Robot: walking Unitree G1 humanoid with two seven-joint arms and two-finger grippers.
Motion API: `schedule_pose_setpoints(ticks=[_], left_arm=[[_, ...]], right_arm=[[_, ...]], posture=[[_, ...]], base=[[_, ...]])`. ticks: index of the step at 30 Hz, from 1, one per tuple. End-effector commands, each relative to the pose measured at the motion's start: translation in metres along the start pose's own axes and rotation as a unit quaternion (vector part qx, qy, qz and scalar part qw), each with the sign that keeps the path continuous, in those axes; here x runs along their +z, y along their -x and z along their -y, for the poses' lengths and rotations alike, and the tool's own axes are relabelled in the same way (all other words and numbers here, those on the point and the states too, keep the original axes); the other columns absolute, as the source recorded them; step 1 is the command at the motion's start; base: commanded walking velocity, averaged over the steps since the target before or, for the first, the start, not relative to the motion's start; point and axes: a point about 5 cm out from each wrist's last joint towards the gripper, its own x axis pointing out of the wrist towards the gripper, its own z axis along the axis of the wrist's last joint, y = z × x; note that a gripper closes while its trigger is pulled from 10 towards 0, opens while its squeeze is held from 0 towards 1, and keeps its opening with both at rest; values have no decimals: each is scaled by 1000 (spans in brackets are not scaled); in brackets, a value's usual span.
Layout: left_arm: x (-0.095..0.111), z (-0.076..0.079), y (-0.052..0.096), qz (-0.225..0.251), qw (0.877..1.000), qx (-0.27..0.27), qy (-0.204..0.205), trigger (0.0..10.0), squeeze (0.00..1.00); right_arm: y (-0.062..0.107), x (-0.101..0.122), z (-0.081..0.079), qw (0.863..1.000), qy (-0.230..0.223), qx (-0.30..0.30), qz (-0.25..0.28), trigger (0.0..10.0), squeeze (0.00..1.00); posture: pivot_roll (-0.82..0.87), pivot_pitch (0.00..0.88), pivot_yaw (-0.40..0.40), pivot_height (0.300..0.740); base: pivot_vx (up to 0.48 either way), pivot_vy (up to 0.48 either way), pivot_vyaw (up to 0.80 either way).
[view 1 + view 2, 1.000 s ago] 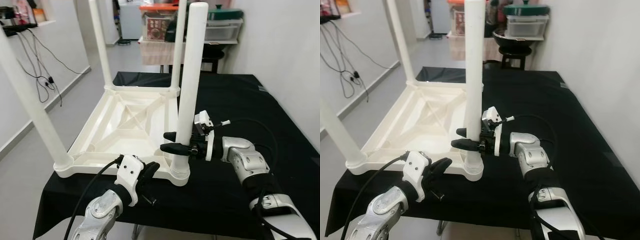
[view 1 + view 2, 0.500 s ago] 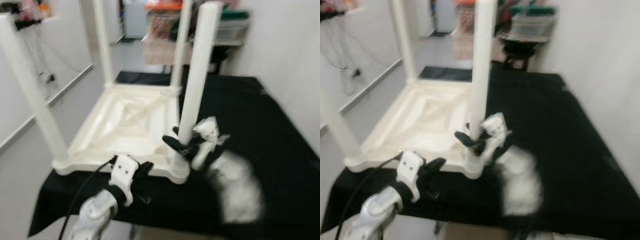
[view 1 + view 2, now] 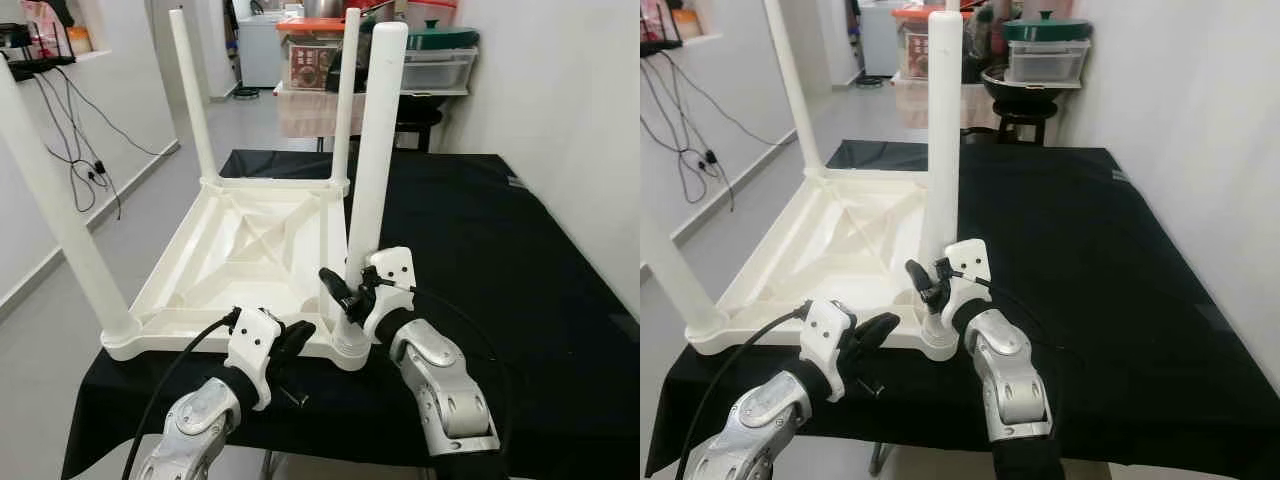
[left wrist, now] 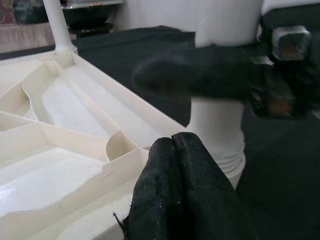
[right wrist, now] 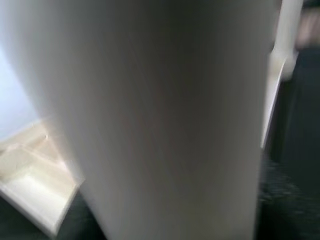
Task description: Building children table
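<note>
A white children's table (image 3: 240, 250) lies upside down on a black-covered table (image 3: 480, 230), with its legs pointing up. My right gripper (image 3: 345, 290) is low on the near right leg (image 3: 370, 150), just above its socket. One black finger (image 3: 334, 284) shows on the leg's left side. In the right wrist view the leg (image 5: 165, 115) is pressed up close. My left gripper (image 3: 297, 335) is shut with nothing in it, its tips (image 4: 174, 145) at the tabletop's front rim beside that leg's socket.
A small dark screw-like piece (image 3: 872, 386) is part of my left gripper. Storage boxes and a stool (image 3: 430, 60) stand behind the table. Cables (image 3: 90, 165) hang on the left wall, with grey floor below. A white wall runs along the right.
My right arm has swung round from the right side to the front of the leg, with its gripper staying on the leg. The left gripper has hardly moved.
</note>
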Motion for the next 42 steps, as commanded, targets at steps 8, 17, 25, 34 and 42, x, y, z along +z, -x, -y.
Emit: schedule_pose_setpoints(ticks=[8, 17, 25, 34, 42], left_arm=[[-5, -1, -1, -9, 1000, 0, 1, 10000, 0], [-7, 2, -2, -10, 1000, -1, 2, 10000, 0], [-4, 9, 2, -3, 1000, -10, 3, 10000, 0], [-6, 14, 17, -19, 1000, -22, -6, 10000, 0], [-4, 5, 17, -5, 1000, -11, 6, 10000, 0]], right_arm=[[-7, 31, 18, 974, 72, 215, 14, 10000, 0], [-13, 35, 50, 946, 27, 321, -23, 10000, 0], [-21, 32, 63, 951, 4, 306, -41, 0, 0], [-9, 21, 85, 970, 34, 237, -43, 0, 0], [26, -22, 19, 991, -27, -123, -51, 0, 0]], posture=[[-22, 0, -20, 740], [5, 0, -40, 740], [14, 0, -50, 740], [-6, 0, -44, 740], [-49, 0, -30, 740]], base=[[0, 0, 0], [0, 0, 0], [0, 0, 0], [0, 0, 0], [0, 0, 0]])
